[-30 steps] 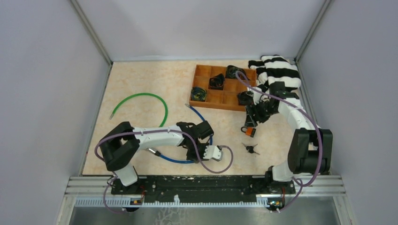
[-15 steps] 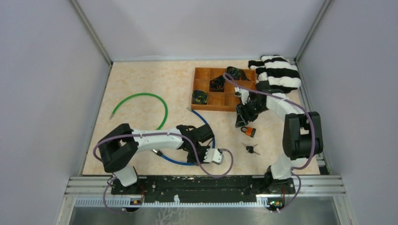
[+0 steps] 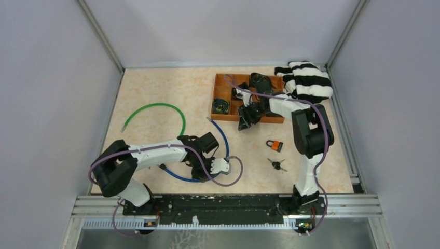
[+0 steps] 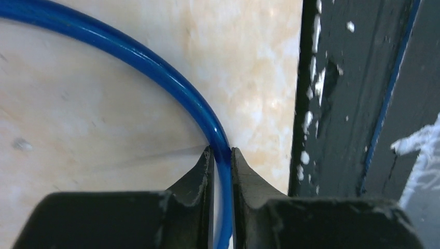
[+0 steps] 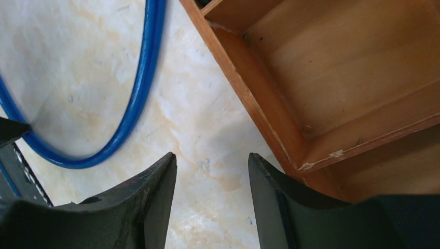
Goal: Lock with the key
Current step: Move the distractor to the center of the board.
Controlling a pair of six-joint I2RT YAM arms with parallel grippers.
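Lying loose on the tabletop, the orange padlock is sitting just behind the keys, and nothing is touching either one. Right gripper is hovering spread and empty beside the near edge of the wooden tray, well apart from both. Left gripper is pinching the blue cable by the front rail. Risks: the left arm moving off without letting go would be dragging the cable toward the keys. The right gripper, swinging low toward the padlock, could be clipping the tray rim and shoving it.
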